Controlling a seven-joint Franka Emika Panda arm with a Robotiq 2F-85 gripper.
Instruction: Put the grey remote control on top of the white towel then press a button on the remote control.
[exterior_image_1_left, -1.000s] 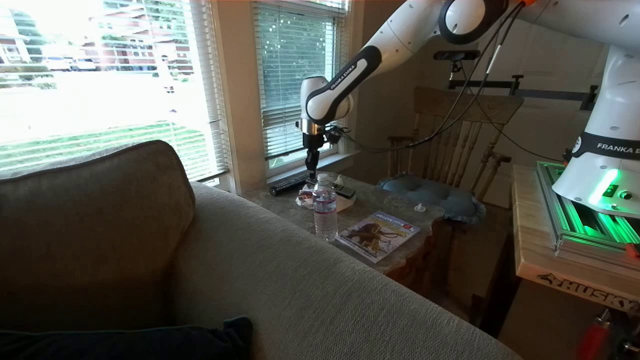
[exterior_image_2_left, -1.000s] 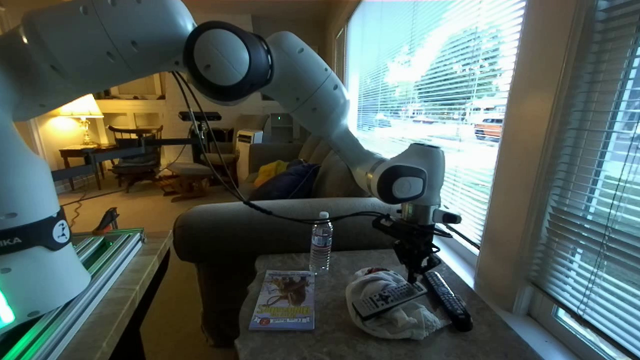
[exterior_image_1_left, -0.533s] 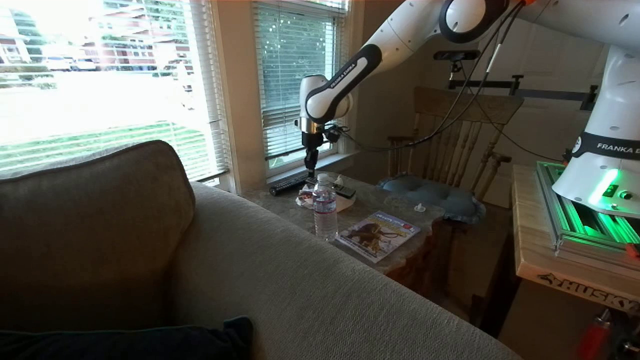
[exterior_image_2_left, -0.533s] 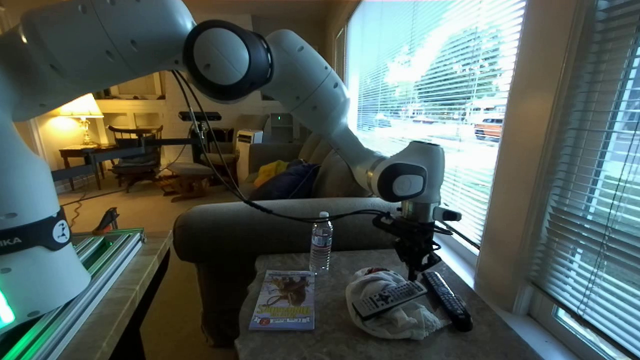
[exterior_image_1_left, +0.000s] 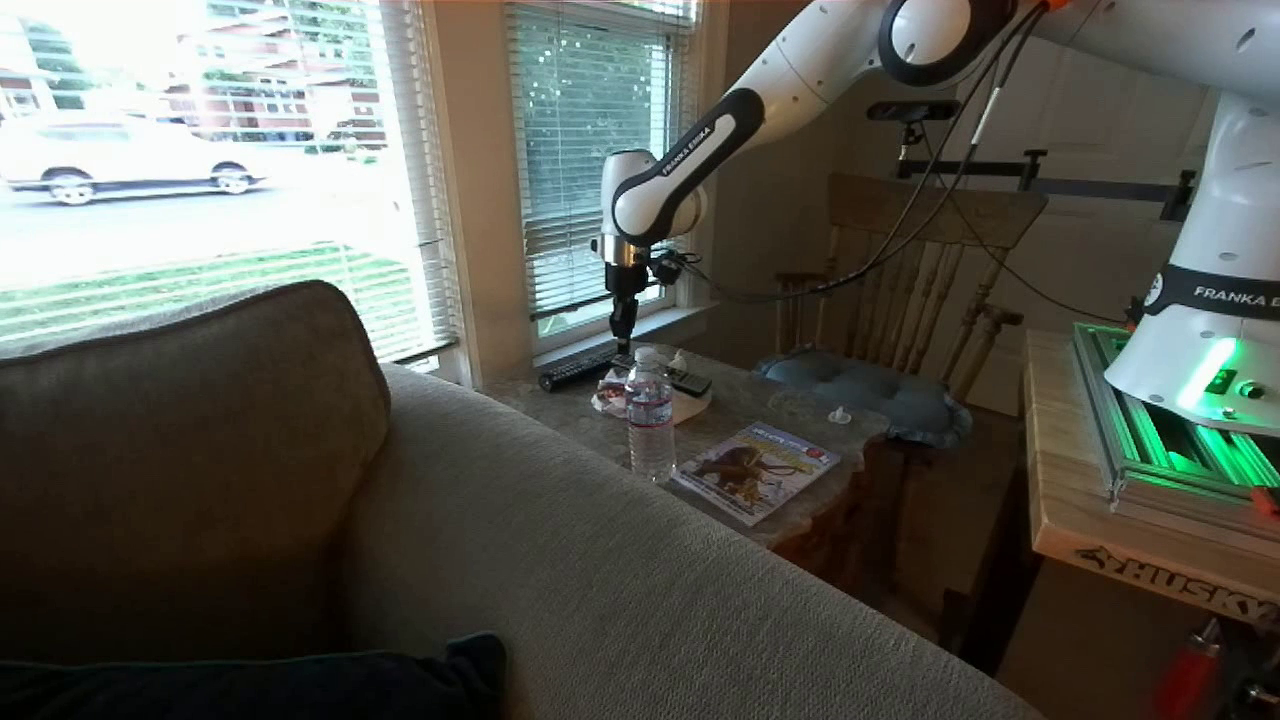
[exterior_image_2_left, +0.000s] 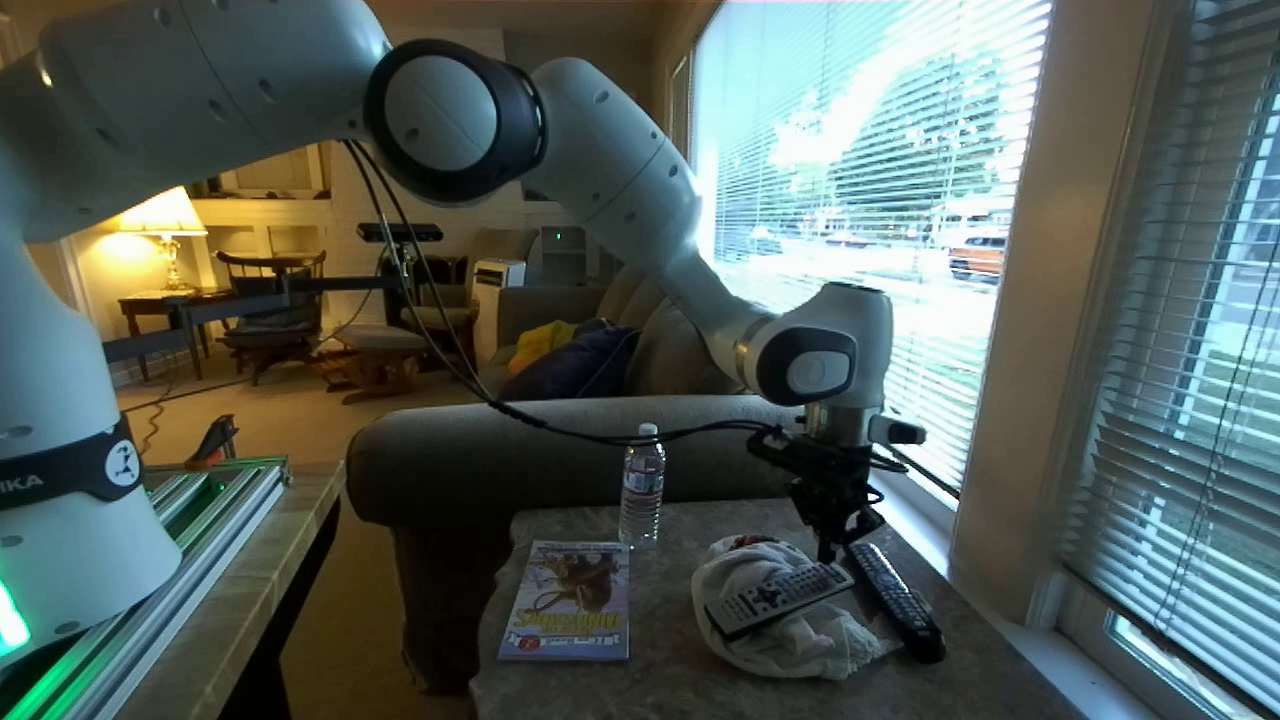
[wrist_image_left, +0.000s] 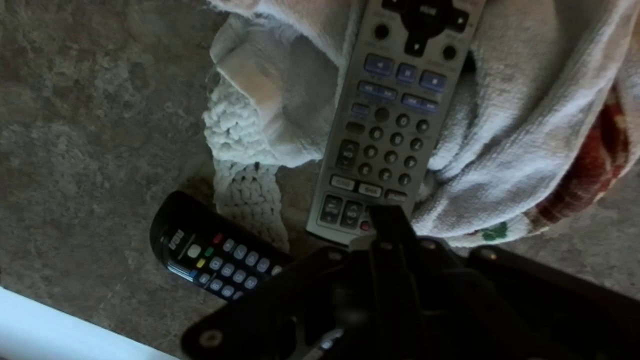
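The grey remote control (exterior_image_2_left: 778, 602) lies face up on the rumpled white towel (exterior_image_2_left: 815, 655), with its far end extending past the towel's edge. In the wrist view, the grey remote (wrist_image_left: 392, 115) runs up the middle, with the towel (wrist_image_left: 520, 125) on both sides. My gripper (exterior_image_2_left: 828, 552) points down at the remote's end nearest the window. Its fingers are together with nothing between them. In the wrist view, the fingertips (wrist_image_left: 387, 215) cover a spot beside the red button. I cannot tell whether they touch the remote. The gripper (exterior_image_1_left: 622, 347) also shows in an exterior view.
A black remote (exterior_image_2_left: 898, 605) lies beside the towel on the window side, close to my gripper. A water bottle (exterior_image_2_left: 641, 495) and a magazine (exterior_image_2_left: 567, 605) stand and lie on the stone table (exterior_image_2_left: 655, 690). The sofa arm (exterior_image_2_left: 560, 450) borders the table; the window sill (wrist_image_left: 65, 327) runs alongside.
My gripper has risen very slightly from the grey remote's end since one second ago and has hardly moved in the last half second. The remote and towel have not moved.
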